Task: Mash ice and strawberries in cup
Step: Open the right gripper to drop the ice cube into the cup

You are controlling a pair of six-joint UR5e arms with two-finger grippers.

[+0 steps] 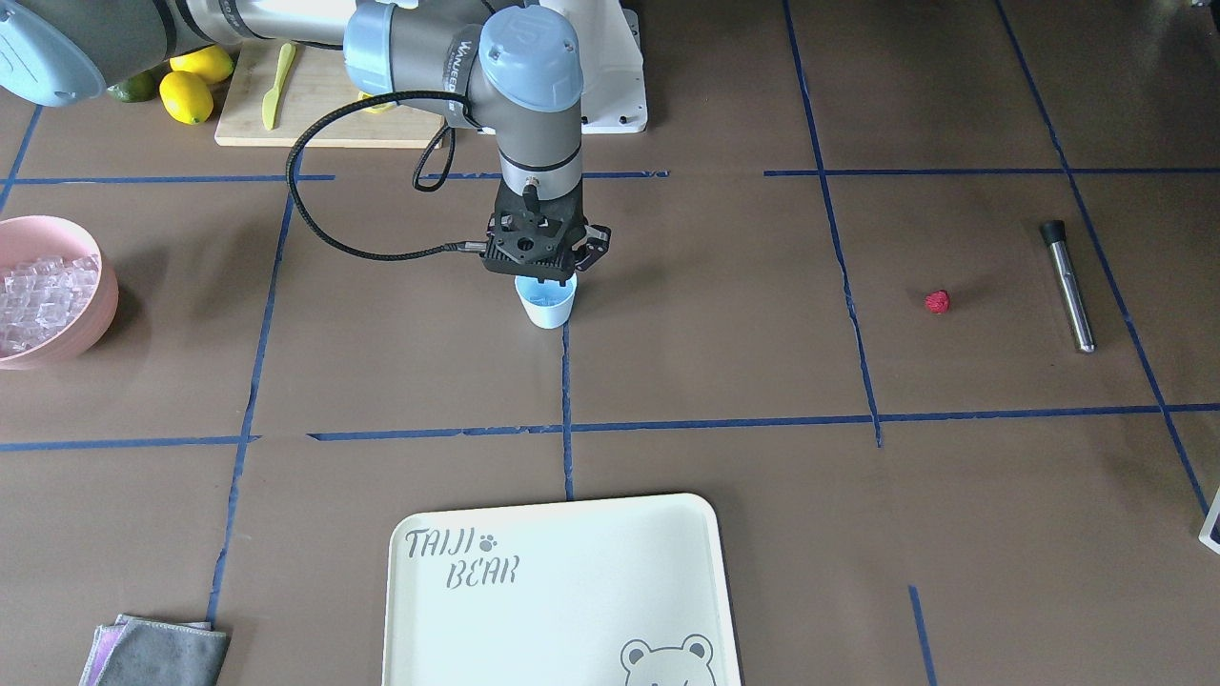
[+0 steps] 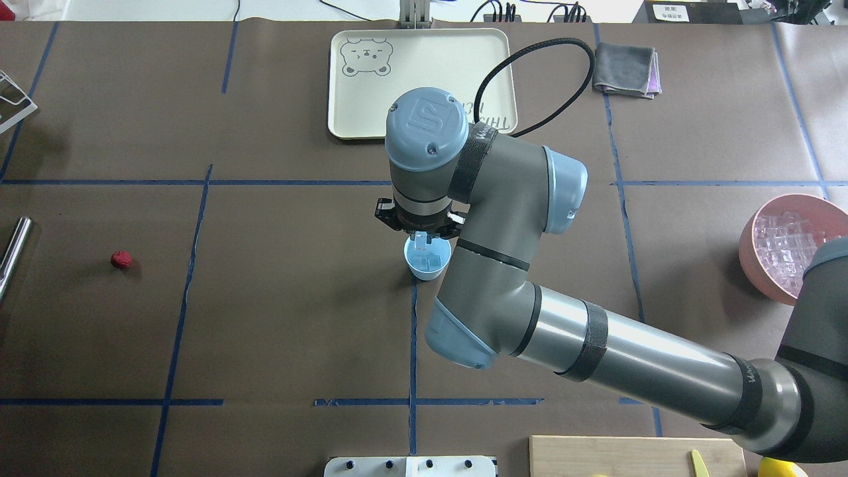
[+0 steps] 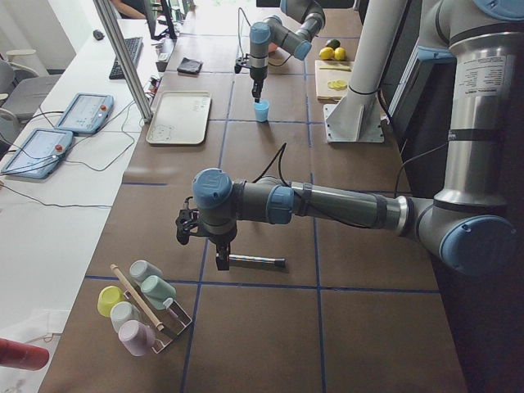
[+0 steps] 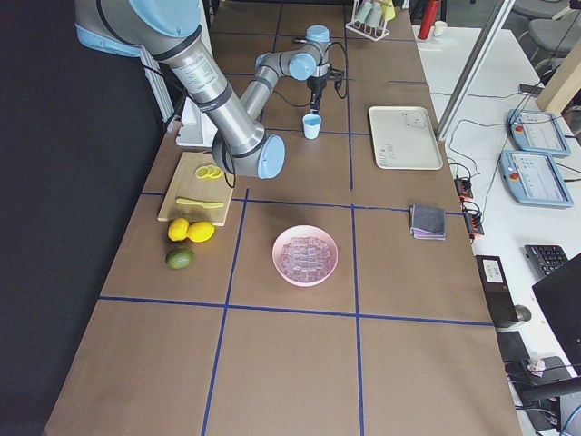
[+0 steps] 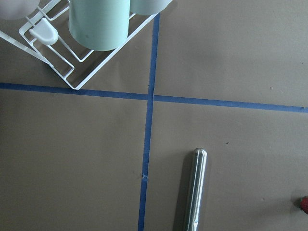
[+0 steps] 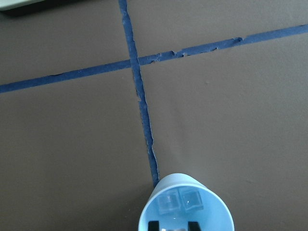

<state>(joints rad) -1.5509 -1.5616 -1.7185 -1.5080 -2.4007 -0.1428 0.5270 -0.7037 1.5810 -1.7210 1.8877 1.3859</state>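
The light blue cup (image 1: 547, 305) stands at the table's middle and holds two ice cubes (image 6: 179, 201). My right gripper (image 2: 420, 240) hangs straight over the cup (image 2: 428, 262). In the right wrist view its fingertips (image 6: 154, 225) reach into the rim, shut on another clear ice cube. More ice (image 1: 43, 297) fills the pink bowl (image 1: 103, 286). The red raspberry (image 1: 938, 302) lies alone on the table (image 2: 120, 260). My left gripper (image 3: 221, 260) shows only in the exterior left view, near a steel muddler (image 5: 193, 190); I cannot tell whether it is open or shut.
A cream tray (image 1: 562, 591) lies in front of the cup. A grey cloth (image 1: 157, 653) lies near the tray. A cutting board (image 1: 324, 95) and lemons (image 1: 186, 95) are near the base. A wire rack of cups (image 5: 96, 24) stands by the muddler.
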